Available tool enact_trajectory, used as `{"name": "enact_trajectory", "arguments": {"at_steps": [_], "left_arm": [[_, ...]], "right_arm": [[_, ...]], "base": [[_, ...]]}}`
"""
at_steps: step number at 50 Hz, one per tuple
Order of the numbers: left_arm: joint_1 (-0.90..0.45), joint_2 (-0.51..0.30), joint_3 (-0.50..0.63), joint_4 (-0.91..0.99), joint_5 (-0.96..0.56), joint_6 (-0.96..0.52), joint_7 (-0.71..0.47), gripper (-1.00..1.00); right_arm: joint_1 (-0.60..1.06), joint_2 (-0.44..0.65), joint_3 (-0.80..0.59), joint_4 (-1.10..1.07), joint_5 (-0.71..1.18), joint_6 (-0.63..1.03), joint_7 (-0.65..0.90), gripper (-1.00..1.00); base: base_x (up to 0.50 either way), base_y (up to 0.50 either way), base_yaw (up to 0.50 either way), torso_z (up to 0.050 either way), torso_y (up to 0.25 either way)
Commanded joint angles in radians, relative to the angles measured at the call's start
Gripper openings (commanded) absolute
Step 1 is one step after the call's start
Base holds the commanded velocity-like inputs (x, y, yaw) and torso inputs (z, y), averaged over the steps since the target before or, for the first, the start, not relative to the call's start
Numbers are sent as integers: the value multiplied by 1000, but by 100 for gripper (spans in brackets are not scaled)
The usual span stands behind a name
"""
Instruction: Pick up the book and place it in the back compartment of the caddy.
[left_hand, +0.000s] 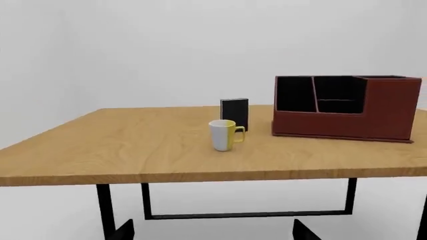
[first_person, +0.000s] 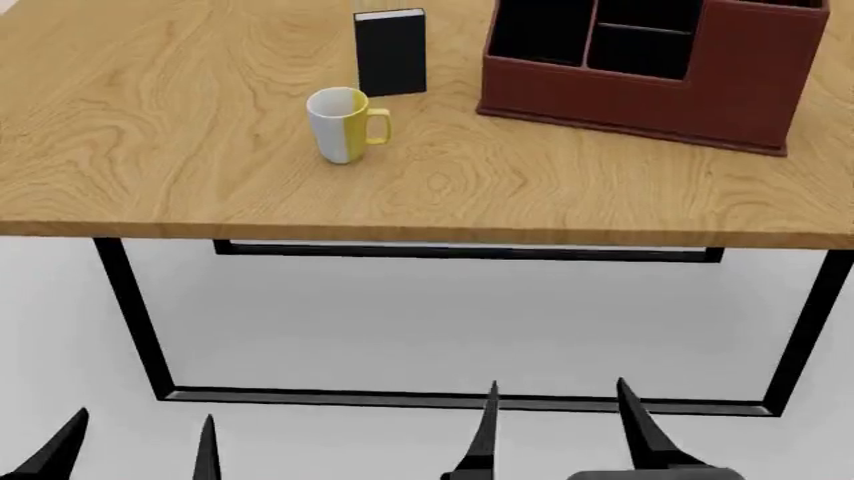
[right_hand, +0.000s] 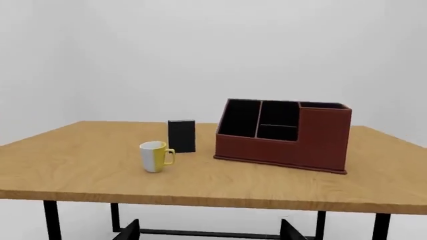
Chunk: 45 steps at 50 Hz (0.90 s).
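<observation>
Bare simulated room: plain white walls (right_hand: 200, 50), wooden table (first_person: 200, 150).

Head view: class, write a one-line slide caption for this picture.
Before the reach: black book stands upright behind a white-and-yellow mug, dark-red caddy beside it on the wooden table.

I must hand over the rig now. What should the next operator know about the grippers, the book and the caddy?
Left gripper: open, empty, low in front of the table, away from everything.
Right gripper: open, empty, also below the table edge.
Book: standing upright on the table, just behind the mug and to the left of the caddy; untouched.
Caddy: on the table's right side in the head view; the cells in sight look empty.
Done: nothing yet.
Left: reach the book past the mug, grasp it, lift it, and set it in the caddy's back compartment.
</observation>
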Motion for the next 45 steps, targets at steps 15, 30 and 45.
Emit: {"name": "enact_trajectory", "arguments": {"at_steps": [15, 30, 45], "left_arm": [[-107, -44, 29, 163, -17, -201, -39, 100], [-140, -62, 35, 149, -48, -207, -33, 100], [-132, -71, 51, 144, -40, -191, -54, 100]], "right_arm": [[95, 51, -13, -149, 36, 151, 13, 100], [119, 66, -1, -133, 52, 149, 24, 100], [106, 92, -28, -157, 3, 194, 78, 100]], "base": [[0, 0, 0, 50, 0], [0, 0, 0, 50, 0], [0, 0, 0, 28, 0]]}}
